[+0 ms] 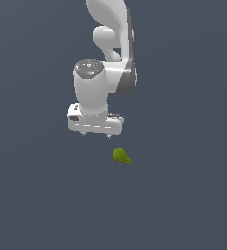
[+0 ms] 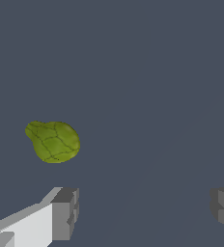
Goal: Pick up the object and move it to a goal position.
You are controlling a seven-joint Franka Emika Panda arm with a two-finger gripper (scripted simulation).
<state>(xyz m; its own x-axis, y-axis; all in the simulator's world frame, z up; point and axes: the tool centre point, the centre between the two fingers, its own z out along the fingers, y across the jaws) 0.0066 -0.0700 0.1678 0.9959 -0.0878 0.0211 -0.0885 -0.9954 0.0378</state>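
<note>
The object (image 1: 121,156) is a small yellow-green pear-shaped lump lying on the dark grey floor, below the white gripper (image 1: 96,135) and toward the exterior view's right of it. In the wrist view the object (image 2: 53,141) lies apart from the gripper (image 2: 143,212), outside the gap between the two grey fingertips (image 2: 65,212). The fingers stand wide apart with nothing between them, so the gripper is open. It hangs above the floor, not touching the object.
The white arm (image 1: 110,44) rises from the gripper toward the top of the exterior view. Plain dark grey floor (image 1: 37,195) surrounds the object on every side.
</note>
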